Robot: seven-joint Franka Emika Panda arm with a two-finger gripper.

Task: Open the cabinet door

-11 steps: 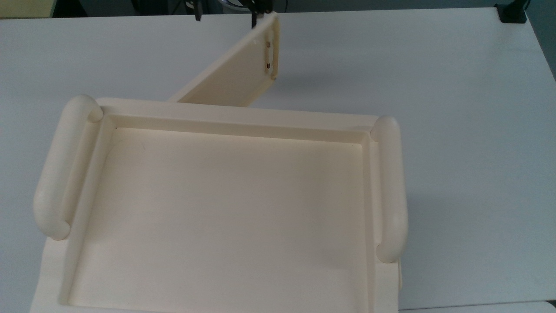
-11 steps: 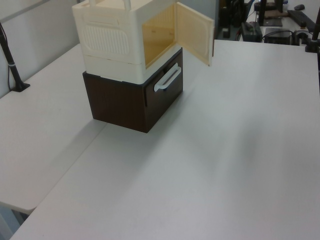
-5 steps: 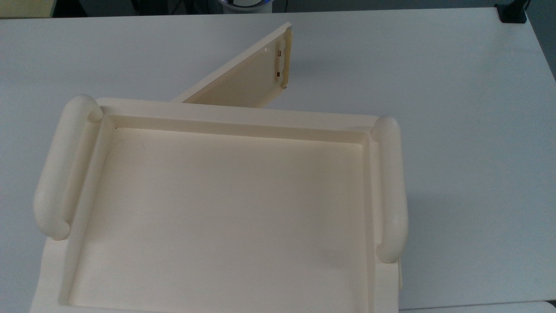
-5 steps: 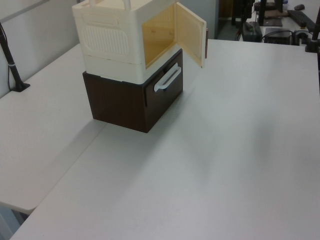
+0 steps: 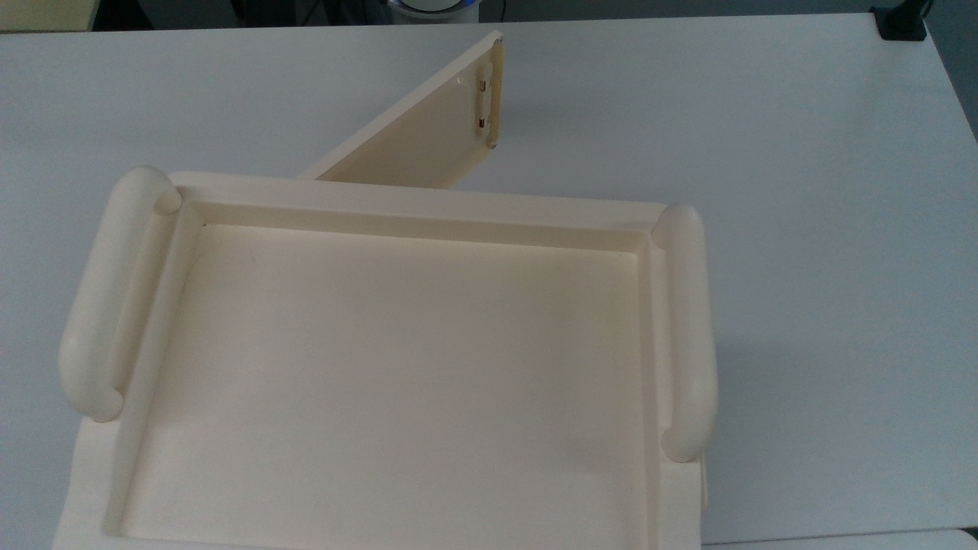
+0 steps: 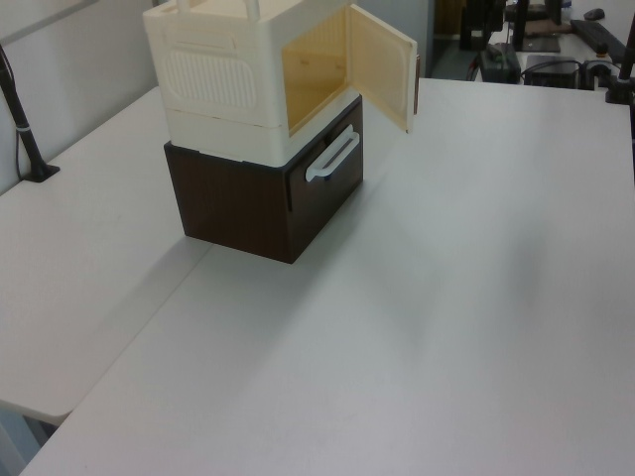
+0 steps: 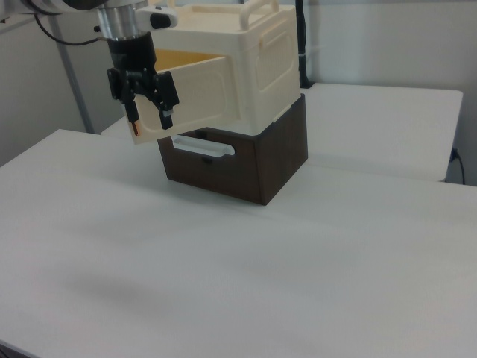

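The gripper (image 7: 149, 112) hangs with its fingers spread and nothing between them, just in front of the cabinet door (image 6: 382, 64). That door stands swung well out from the cabinet (image 6: 238, 74), whose yellowish inside looks bare. The cabinet sits on a dark brown drawer box (image 6: 263, 203)

White table (image 6: 446, 297); dark brown drawer box (image 6: 248, 203) directly on it

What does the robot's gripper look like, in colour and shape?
In the right view, the gripper is black, with two slim fingers that end in black tips. Above it sits a silver-grey cylindrical wrist, and a dark cable loops beside it.
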